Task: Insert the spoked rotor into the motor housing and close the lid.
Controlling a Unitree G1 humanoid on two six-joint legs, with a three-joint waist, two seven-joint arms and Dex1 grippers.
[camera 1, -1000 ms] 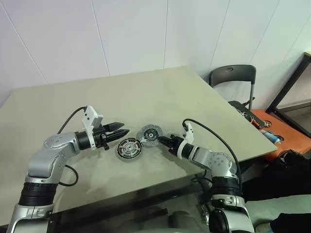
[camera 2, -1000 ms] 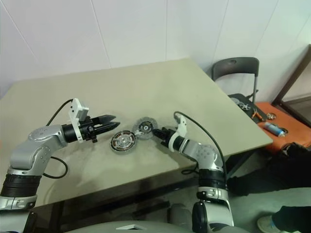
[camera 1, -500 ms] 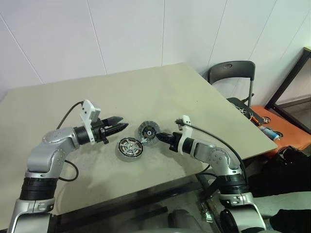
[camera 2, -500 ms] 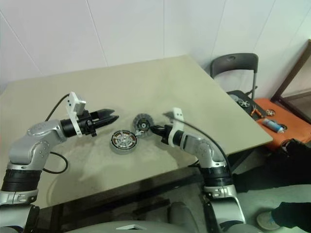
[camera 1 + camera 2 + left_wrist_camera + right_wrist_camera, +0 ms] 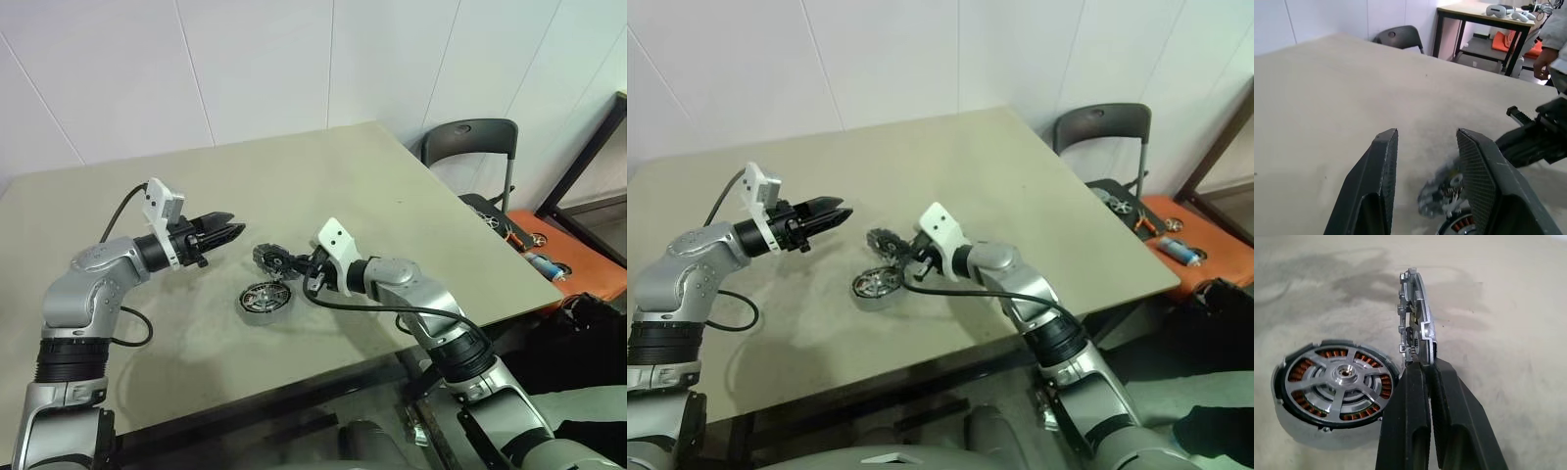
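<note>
The motor housing (image 5: pixel 1337 382) lies flat on the beige table (image 5: pixel 343 186), copper coils showing between the silver spokes of the spoked rotor (image 5: pixel 1346 374) seated in it. My right gripper (image 5: pixel 1425 364) is shut on the edge of the lid (image 5: pixel 1418 333), a grey metal disc held on edge in the air just above and beside the housing (image 5: pixel 265 297). My left gripper (image 5: pixel 235 225) hovers open with nothing between its fingers, a short way left of the lid (image 5: pixel 269 259) and pointing toward it.
A dark chair (image 5: pixel 468 147) stands past the table's right edge, beside an orange object (image 5: pixel 563 269) holding small tools. A person (image 5: pixel 1552 34) stands by a second table (image 5: pixel 1484 14) in the left wrist view.
The right gripper has lifted the lid off the table, rolled it onto its edge and carried it left over the housing. The left arm has risen a little.
</note>
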